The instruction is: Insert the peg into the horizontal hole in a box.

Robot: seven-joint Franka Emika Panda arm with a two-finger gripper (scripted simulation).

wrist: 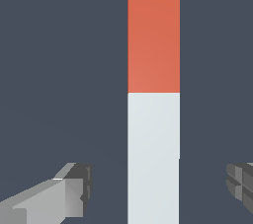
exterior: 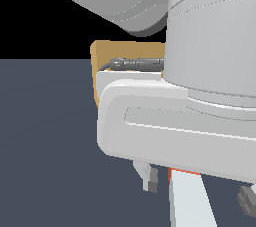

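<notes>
The peg (wrist: pixel 153 97) is seen lying flat on the dark desk (wrist: pixel 59 70), directly beneath the end effector (wrist: pixel 160 188). In the wrist view the pale grey-white part of the bar sits between the two fingertips (wrist: pixel 74 191), with clear gaps on both sides; nothing is pinched. The end effector is thus recorded as spread wide, straddling the peg without touching it.

The peg's long axis is noted to run across the line joining the fingertips, so the fingers are set to close on the bar's two long side faces. The orange-red end lies beyond the fingers, the pale end under the wrist.

In the exterior view, the box (exterior: pixel 127 51) is seen only as a tan edge behind the arm, on the far side; the hole is hidden by the arm body. The peg's orange band appears just under the hand.

Judgement: the grasp is not yet made; a straight descent followed by closing appears sufficient, since the bar is already centred.
</notes>
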